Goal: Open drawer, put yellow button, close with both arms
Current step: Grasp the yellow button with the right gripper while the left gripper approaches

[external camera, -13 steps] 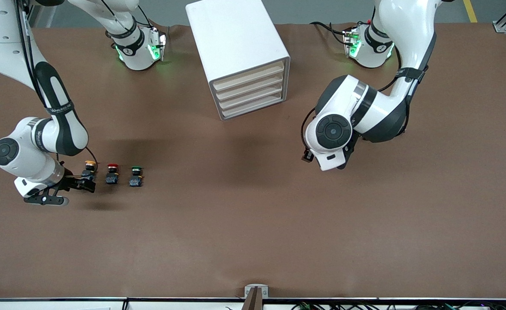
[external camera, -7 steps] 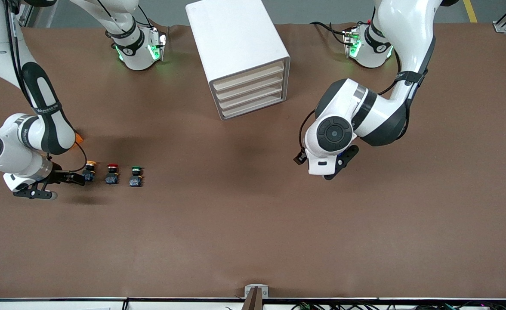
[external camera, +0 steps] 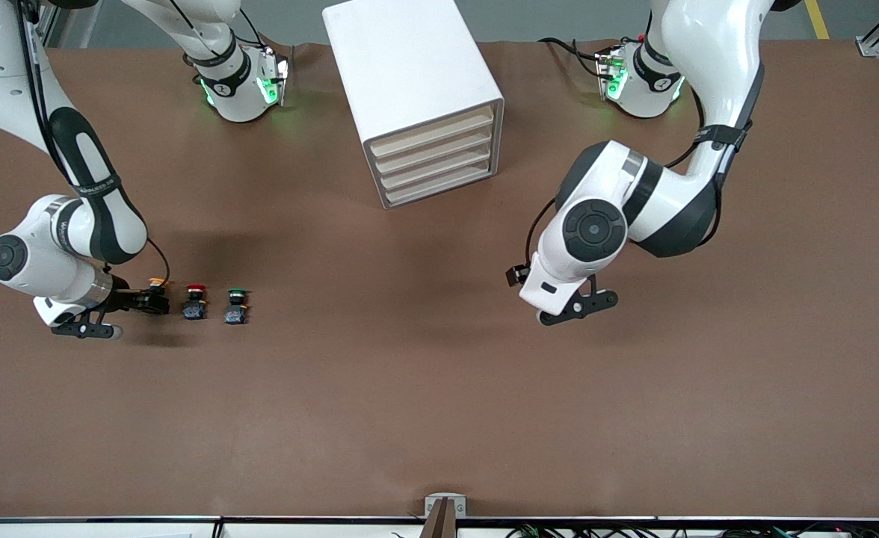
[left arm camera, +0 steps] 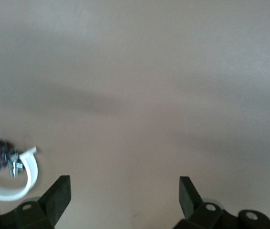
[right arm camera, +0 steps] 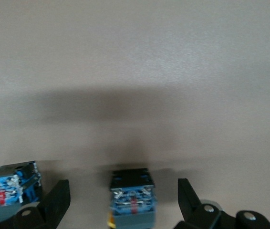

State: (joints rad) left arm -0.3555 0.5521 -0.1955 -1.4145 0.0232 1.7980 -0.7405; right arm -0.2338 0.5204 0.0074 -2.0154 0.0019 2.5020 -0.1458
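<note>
The right gripper (external camera: 148, 301) has returned, jaws open around the yellow button (right arm camera: 131, 199); the left gripper (external camera: 585, 305), open-jawed, has swung out over bare table (external camera: 439, 388).

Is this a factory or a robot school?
Probably a robot lab. Two white arms stand at a brown table with a small cabinet and three toy-sized buttons, the yellow button among them, laid out for practice.
</note>
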